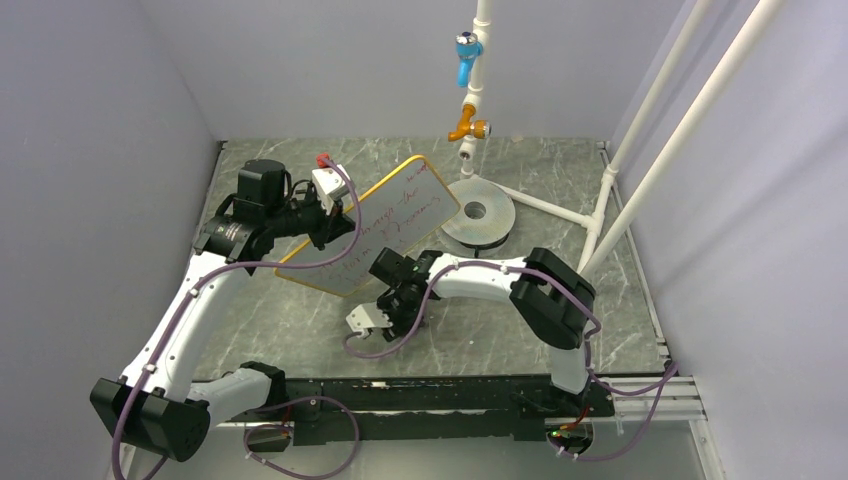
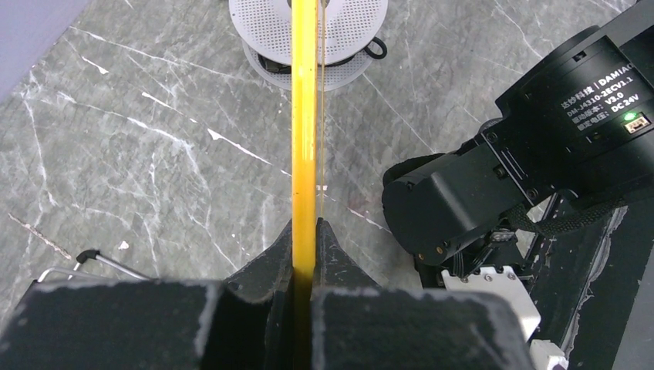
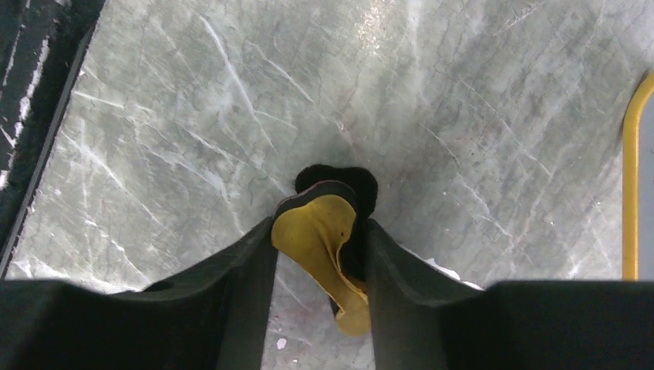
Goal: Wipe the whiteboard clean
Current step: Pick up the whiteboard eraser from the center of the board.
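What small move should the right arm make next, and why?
Probably lift the yellow-and-black felt eraser off the grey marble table. The right fingers are closing on it, while the left fingers hold the yellow-framed whiteboard tilted up, its red writing not yet wiped.

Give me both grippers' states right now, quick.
Left gripper: closed on the whiteboard, gripping its yellow edge.
Right gripper: closing on the yellow and black eraser.
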Motion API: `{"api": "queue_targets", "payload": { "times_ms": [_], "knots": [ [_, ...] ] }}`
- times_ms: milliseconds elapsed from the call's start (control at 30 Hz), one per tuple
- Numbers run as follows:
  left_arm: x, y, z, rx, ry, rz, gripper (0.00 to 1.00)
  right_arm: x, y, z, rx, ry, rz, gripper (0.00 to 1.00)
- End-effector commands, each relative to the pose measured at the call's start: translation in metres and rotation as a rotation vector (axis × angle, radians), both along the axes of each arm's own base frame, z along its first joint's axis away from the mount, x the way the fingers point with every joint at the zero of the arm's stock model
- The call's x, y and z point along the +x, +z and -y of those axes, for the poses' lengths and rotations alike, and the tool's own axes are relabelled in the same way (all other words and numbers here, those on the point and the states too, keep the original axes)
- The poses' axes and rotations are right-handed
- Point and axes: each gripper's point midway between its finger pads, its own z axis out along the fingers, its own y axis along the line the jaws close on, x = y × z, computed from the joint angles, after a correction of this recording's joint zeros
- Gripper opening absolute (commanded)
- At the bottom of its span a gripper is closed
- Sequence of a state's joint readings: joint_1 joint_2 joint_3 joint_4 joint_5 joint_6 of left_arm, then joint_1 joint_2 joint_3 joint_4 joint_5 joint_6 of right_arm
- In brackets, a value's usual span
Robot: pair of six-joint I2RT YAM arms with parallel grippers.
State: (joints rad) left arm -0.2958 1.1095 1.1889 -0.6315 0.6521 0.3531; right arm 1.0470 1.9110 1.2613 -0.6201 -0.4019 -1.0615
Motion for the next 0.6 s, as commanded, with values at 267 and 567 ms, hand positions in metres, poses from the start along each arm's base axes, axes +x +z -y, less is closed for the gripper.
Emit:
{"api": "queue_targets", "payload": {
  "times_ms": [267,567],
  "knots": [
    [-0.011,-0.004,0.012,-0.071,-0.064,-0.061,0.0,0.001,0.035,0.011,0.077,-0.07,-0.06,0.03],
    [-0.025,0.008,0.039,-0.275,-0.119,-0.29,0.0,0.011,0.176,0.06,0.37,-0.308,-0.183,0.0]
  ]
}}
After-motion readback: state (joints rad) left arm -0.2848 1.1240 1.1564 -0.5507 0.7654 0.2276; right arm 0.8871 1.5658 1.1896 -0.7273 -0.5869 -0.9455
